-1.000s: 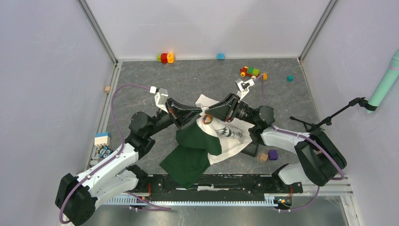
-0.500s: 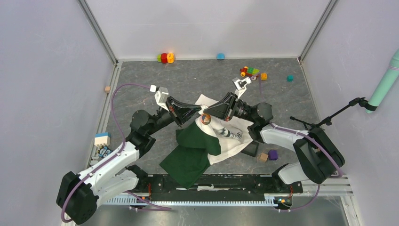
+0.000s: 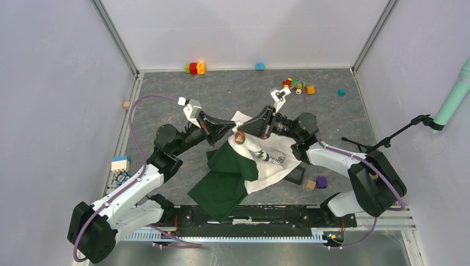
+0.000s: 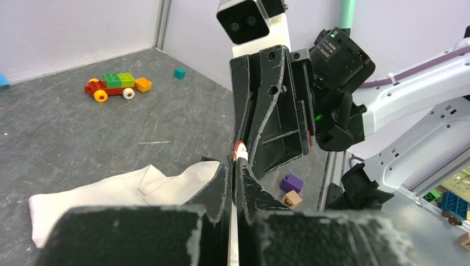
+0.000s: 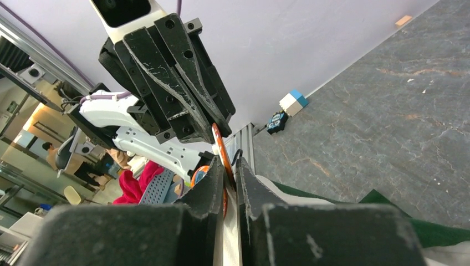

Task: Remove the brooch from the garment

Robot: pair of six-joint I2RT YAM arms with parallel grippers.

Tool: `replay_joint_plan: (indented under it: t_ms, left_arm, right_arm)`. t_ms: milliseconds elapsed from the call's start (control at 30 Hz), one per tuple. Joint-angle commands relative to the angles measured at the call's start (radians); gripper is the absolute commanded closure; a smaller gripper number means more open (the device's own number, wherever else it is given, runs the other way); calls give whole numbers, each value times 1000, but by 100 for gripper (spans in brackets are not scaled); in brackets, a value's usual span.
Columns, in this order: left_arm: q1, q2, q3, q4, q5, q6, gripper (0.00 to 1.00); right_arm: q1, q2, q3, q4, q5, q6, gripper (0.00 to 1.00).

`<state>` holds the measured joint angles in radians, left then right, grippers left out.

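The garment (image 3: 227, 172), half dark green and half cream, lies on the grey floor with its upper part lifted between my two grippers. The brooch (image 3: 239, 137) is a small orange ring on the raised cream cloth. My left gripper (image 3: 231, 131) is shut on the cream cloth right beside the brooch; in the left wrist view (image 4: 235, 163) a thin cream sheet runs between its fingers, with the brooch's red-orange edge (image 4: 239, 148) at the tips. My right gripper (image 3: 244, 132) faces it tip to tip. In the right wrist view (image 5: 230, 166) it is shut on the brooch's orange edge (image 5: 220, 145), with cloth.
A tan cube (image 3: 309, 184), a purple cube (image 3: 321, 182) and a flat black object (image 3: 295, 176) lie right of the garment. A toy brick car (image 3: 294, 84), a teal cube (image 3: 341, 92) and red-yellow blocks (image 3: 195, 67) sit at the back. A white-blue block (image 3: 119, 163) is at the left.
Both grippers have come down slightly, still tip to tip, drawing the raised cloth and the brooch with them. The rest of the garment has stayed put.
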<state>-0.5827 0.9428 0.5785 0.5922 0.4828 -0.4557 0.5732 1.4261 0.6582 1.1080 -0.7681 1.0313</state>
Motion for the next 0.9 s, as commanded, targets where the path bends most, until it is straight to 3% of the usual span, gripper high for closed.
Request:
replay_joint_plan:
  t_ms: [0, 133, 267, 400, 533, 700, 867]
  left_arm:
    - [-44, -15, 66, -42, 177, 54, 98]
    - [-43, -1, 73, -97, 140, 60, 98]
    - [-42, -15, 91, -208, 7, 103, 98]
    - [-41, -34, 128, -367, -130, 215, 98]
    - [-42, -29, 169, -498, -211, 328, 98]
    - [-42, -16, 203, -649, -301, 399, 98]
    - [-43, 19, 244, -767, -364, 418, 98]
  right_arm:
    - [23, 30, 66, -105, 21, -66, 96]
    - [36, 36, 100, -164, -8, -124, 79]
    - [34, 8, 71, -184, -10, -166, 61]
    - [28, -39, 38, -257, 13, -238, 38]
    - [18, -73, 3, -306, 29, -299, 23]
    - [16, -89, -37, -411, 68, -402, 18]
    - [20, -75, -50, -527, 156, -511, 22]
